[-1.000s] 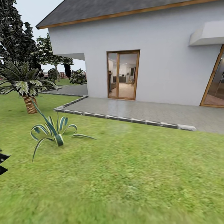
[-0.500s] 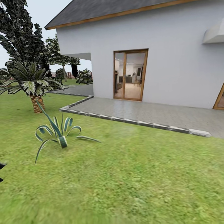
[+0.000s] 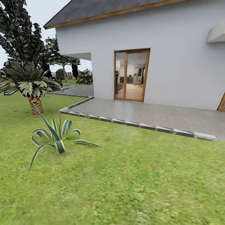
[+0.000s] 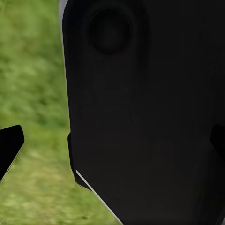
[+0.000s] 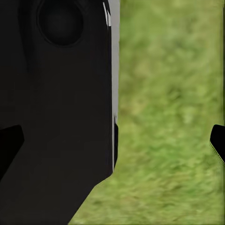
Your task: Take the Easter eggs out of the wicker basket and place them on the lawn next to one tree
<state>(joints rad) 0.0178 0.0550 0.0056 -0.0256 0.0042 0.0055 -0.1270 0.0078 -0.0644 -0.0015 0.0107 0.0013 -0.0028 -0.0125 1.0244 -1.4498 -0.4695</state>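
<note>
Robot crossing lawn (image 3: 131,175) toward house (image 3: 175,62) | eggs, basket unseen, so direction unknowable | both grippers' fingertips standing apart, holding nothing

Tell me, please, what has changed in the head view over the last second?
The camera swung left, then edged closer: the glass door, paved terrace and striped spiky plant all slid right in frame at first, then barely shifted. Nothing was grasped or released. The lawn, small palm and house themselves stayed put.
</note>
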